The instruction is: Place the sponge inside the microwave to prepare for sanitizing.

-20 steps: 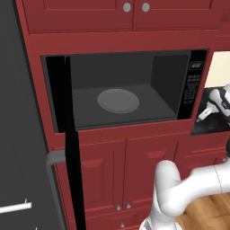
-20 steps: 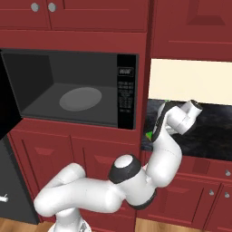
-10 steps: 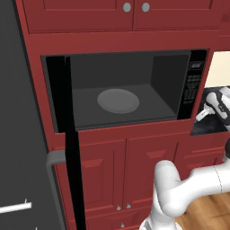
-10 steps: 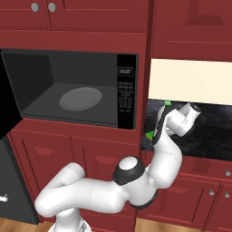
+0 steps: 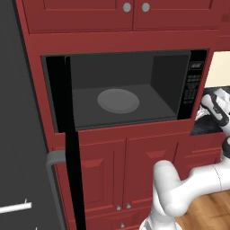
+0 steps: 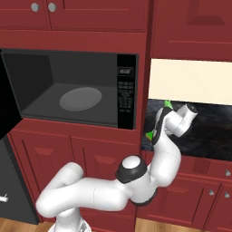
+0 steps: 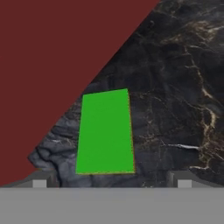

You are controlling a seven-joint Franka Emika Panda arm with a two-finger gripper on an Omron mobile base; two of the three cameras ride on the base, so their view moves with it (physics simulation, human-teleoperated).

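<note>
Your gripper (image 7: 111, 181) stands wide open, holding nothing. You see the sponge (image 7: 105, 132) flat on the bench (image 7: 175, 96) just ahead, between its fingertips.

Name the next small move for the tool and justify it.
Probably lower the open tool straight onto the sponge: it lies flat on the dark marble counter, centred between the fingertips, not yet gripped, while the microwave already stands open.
</note>
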